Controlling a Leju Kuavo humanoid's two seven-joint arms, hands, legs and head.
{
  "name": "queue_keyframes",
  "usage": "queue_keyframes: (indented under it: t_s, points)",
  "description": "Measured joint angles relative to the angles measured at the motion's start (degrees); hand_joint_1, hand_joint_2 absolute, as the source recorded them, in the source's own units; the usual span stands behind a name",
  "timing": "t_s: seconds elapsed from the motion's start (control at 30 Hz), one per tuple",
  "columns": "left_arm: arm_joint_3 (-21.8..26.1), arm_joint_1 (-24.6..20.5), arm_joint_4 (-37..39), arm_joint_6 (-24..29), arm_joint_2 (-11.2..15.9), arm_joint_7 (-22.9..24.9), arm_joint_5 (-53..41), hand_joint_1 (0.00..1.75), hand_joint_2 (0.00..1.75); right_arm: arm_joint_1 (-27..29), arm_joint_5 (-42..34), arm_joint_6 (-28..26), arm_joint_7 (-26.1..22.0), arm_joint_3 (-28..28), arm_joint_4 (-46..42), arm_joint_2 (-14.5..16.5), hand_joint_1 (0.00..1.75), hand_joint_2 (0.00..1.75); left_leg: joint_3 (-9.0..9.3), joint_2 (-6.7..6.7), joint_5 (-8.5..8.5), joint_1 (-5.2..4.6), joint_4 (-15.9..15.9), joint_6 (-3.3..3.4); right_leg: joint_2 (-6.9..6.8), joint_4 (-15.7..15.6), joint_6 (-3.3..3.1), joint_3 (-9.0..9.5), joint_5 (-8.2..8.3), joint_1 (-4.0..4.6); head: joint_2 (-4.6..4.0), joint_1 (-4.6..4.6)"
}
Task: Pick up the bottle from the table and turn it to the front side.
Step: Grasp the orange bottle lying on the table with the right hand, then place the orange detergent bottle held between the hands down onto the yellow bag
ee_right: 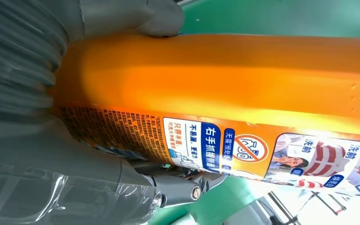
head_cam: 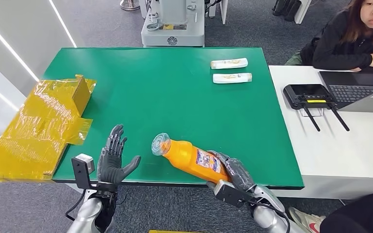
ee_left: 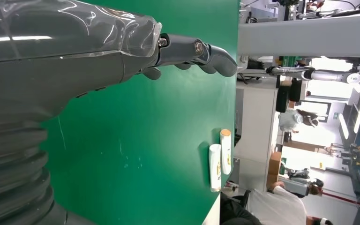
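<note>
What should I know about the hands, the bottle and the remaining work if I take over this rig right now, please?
Right hand: grips the orange bottle at its base end, fingers wrapped around the body.
Left hand: open, palm facing away from the head camera, fingers apart, holding nothing, near the front edge of the green table.
Bottle: lying tilted, cap pointing toward the left hand; the side with fine print and a warning label shows in the right wrist view.
Done: bottle grasped.
Left: whether it is clear of the table I cannot tell; turning it to the front side apparently remains.

The orange bottle (ee_right: pixel 225 84) label reads "右手抓握", beside a crossed-out warning sign.
</note>
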Motion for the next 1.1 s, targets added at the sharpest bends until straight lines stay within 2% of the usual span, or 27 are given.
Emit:
queue_keyframes:
  t_s: [0.47,0.7,0.83,0.93,1.1]
  points:
    - [-0.2,-0.3,0.1,0.1,0.0,0.0,0.1,0.00,1.75,1.6,-0.2,-0.4,-0.5,-1.8,-2.5,0.0,1.75,1.75,-0.01,-0.01,0.01,0.00,0.0,-0.02,0.00,0.0,0.00,-0.01,0.02,0.00,0.00,-0.01]
    - [-1.1,-1.6,0.9,0.4,0.0,0.0,0.9,0.00,1.75,5.9,-0.4,-6.2,-2.3,-3.0,-6.0,1.3,1.75,1.75,-0.02,-0.03,0.01,0.01,0.0,-0.02,-0.03,0.0,0.00,-0.02,0.01,0.01,0.00,-0.01]
    - [-2.1,-3.4,2.4,-0.3,0.0,0.0,1.7,0.00,1.75,9.3,-0.4,-9.3,-2.4,-5.2,-9.8,1.9,1.75,1.75,-0.04,-0.04,0.01,0.01,0.0,-0.02,-0.04,0.0,0.00,-0.03,0.01,0.00,0.00,-0.01]
    - [-3.8,-5.9,3.4,-4.6,0.0,0.3,2.2,0.00,1.75,11.0,-4.0,-11.6,-4.6,-8.7,-12.8,2.2,1.75,1.75,-0.15,-0.10,0.06,0.00,0.0,-0.01,-0.12,0.0,0.01,-0.07,0.04,0.00,0.00,-0.01]
    - [-6.5,-13.4,2.6,-10.2,-0.6,7.0,5.7,0.00,1.75,4.5,-8.2,-8.3,-7.2,-14.7,-12.0,2.5,1.75,1.75,-0.22,0.07,0.23,-0.01,0.1,0.01,0.06,0.0,0.03,-0.15,0.35,-0.01,0.00,0.02]
